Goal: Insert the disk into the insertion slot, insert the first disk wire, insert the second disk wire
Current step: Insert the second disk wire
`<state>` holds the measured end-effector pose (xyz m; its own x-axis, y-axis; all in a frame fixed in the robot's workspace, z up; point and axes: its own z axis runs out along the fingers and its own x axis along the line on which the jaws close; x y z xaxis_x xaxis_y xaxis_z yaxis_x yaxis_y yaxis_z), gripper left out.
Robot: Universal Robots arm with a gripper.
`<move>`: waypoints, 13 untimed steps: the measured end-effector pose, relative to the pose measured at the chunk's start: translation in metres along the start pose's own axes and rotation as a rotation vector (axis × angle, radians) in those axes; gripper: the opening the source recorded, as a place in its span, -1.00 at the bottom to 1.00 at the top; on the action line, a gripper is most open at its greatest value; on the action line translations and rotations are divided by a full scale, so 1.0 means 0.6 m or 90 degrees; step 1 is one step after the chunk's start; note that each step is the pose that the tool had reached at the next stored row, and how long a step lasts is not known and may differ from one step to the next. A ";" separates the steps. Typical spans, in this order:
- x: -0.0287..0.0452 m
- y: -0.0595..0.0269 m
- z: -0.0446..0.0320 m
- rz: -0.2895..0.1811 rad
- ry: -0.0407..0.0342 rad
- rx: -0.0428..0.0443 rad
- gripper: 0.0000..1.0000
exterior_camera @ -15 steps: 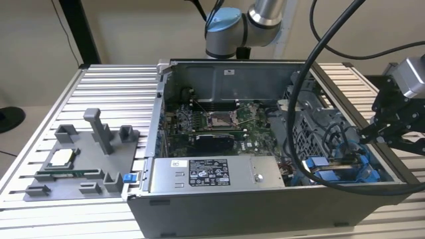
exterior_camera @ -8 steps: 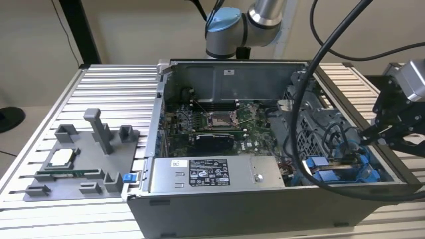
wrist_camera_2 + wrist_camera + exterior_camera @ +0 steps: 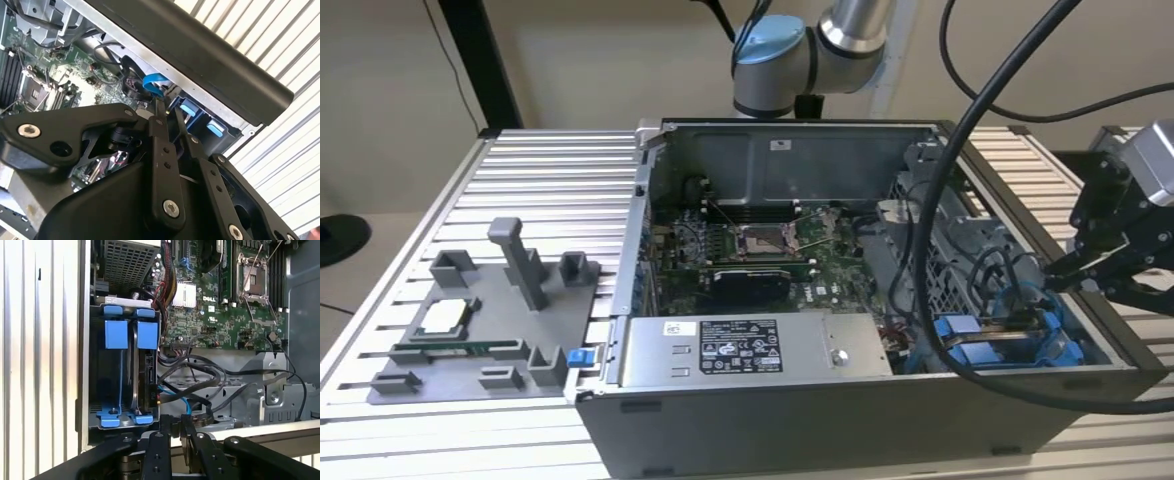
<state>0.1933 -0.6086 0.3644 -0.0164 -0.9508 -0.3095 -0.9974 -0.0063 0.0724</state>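
Claw (image 3: 1058,275) hangs over the case (image 3: 854,430) at its near corner on the exterior view's right, close by the case's edge. Its two fingers (image 3: 159,445) are pressed close, with just a thin crack between them. I see nothing held there, so I take it as closed and empty.

Just past the tips, down inside that corner, is the slot (image 3: 95,365). The disk (image 3: 150,377) looks to be in it already. It stands on its thin edge in a blue frame, on the side of the slot nearer the board (image 3: 220,315). Its long side runs along the case's wall, from the claw's end toward the grey box (image 3: 827,345). So the disk is straight ahead of the claw and a little below, very near.

A blue wire (image 3: 175,395) and some black wires (image 3: 215,375) lie loose just beside the disk, between it and the board. I think the blue wire is the thing nearest the tips, but I cannot tell if it is plugged in. The case sits on the ribbed surface (image 3: 547,180).
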 end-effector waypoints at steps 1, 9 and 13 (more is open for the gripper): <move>0.000 0.000 0.000 -0.001 -0.0001 -0.0002 1.00; 0.001 -0.001 0.006 -0.008 0.0013 0.0109 1.00; 0.002 -0.001 0.008 -0.009 0.0014 0.0114 1.00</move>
<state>0.1934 -0.6081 0.3592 -0.0029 -0.9513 -0.3082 -0.9986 -0.0136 0.0513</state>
